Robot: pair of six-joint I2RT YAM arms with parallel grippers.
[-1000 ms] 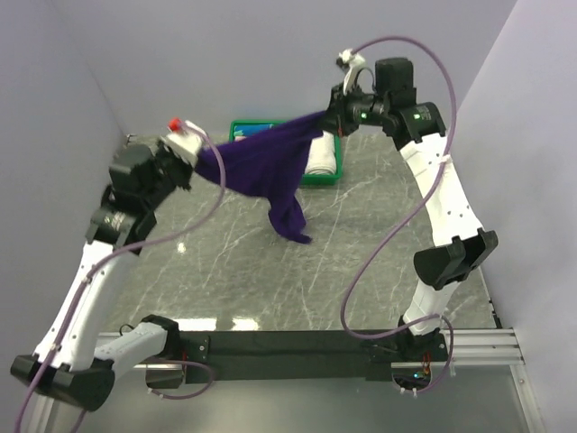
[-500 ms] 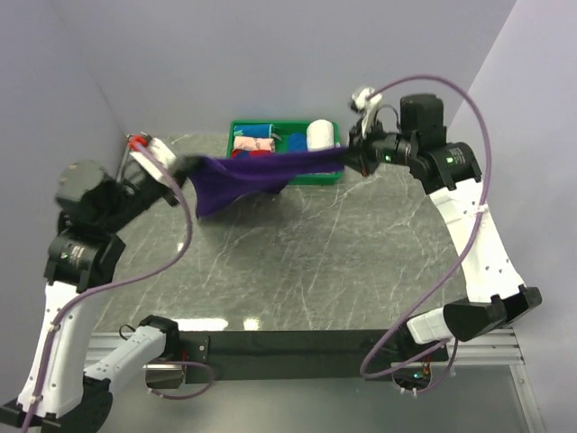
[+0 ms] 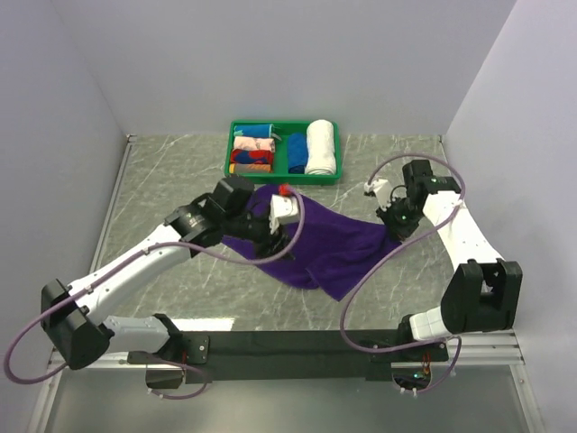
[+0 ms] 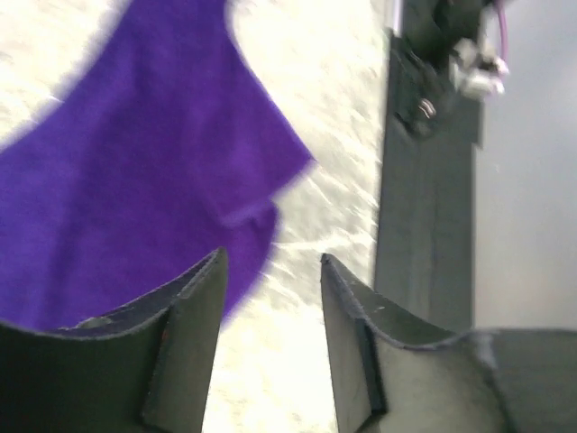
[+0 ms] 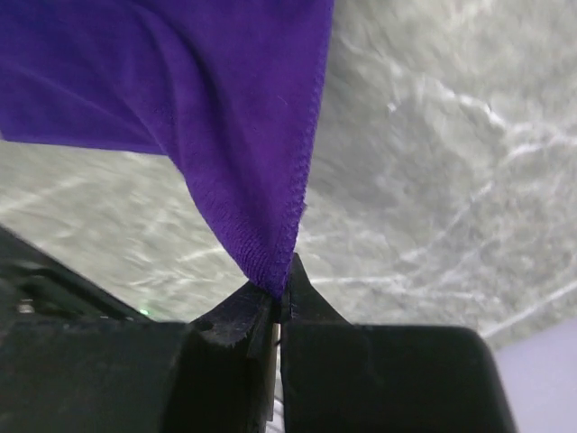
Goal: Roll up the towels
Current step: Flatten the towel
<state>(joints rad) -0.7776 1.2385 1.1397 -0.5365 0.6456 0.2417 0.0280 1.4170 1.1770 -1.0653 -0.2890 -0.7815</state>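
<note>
The deep-purple towel lies spread, partly rumpled, on the marble table in the middle. My left gripper is well above its left part, open and empty. In the left wrist view the gripper has bare table between its fingers, and the towel lies to the left and ahead. My right gripper is at the towel's right corner. In the right wrist view the gripper is shut on that corner, and the towel hangs away from it.
A green tray stands at the back centre with a rolled white towel, a blue one and several coloured rolls. The black base rail runs along the near edge. Walls close in left, back and right.
The towel was stretched in the air in front of the tray between both grippers; now it lies on the table. Both arms came down and nearer. The left gripper has let go.
</note>
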